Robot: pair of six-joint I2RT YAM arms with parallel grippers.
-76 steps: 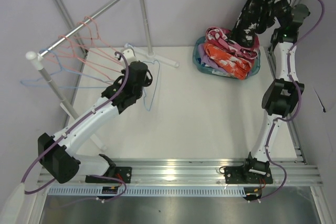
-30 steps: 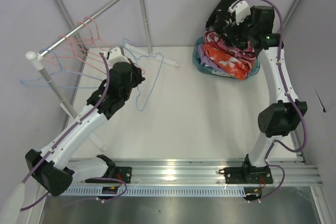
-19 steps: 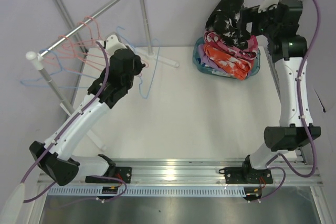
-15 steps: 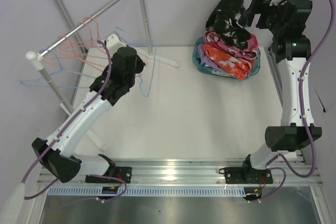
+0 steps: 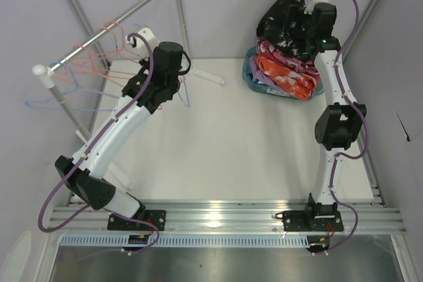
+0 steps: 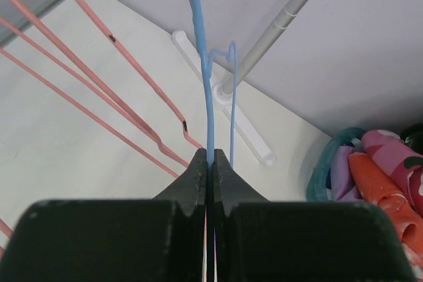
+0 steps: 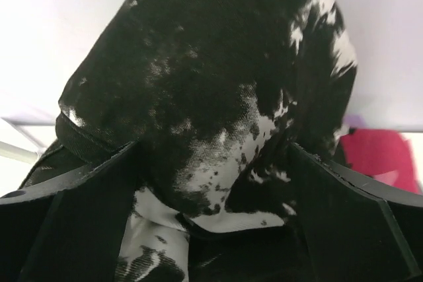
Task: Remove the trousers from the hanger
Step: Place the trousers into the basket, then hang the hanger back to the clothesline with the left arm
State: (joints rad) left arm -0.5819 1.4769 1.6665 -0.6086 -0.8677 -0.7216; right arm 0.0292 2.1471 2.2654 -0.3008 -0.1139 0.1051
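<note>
Black speckled trousers (image 7: 218, 117) bunch between right end effector (image 7: 211, 183) fingers.

Bare table (image 5: 251, 143) lies between the arms — rack pole (image 5: 183, 24) and basket (image 5: 254, 78) crowd the far edge.

The black white-speckled cloth trousers (image 7: 218, 130) fill the right pincer (image 7: 211, 183), hiding its fingertips and whatever lies behind.

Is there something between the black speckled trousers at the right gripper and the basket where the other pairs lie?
Nothing visible does. The right gripper is open around the black speckled trousers in the basket, and only the other trousers already piled in it lie beneath.
</note>
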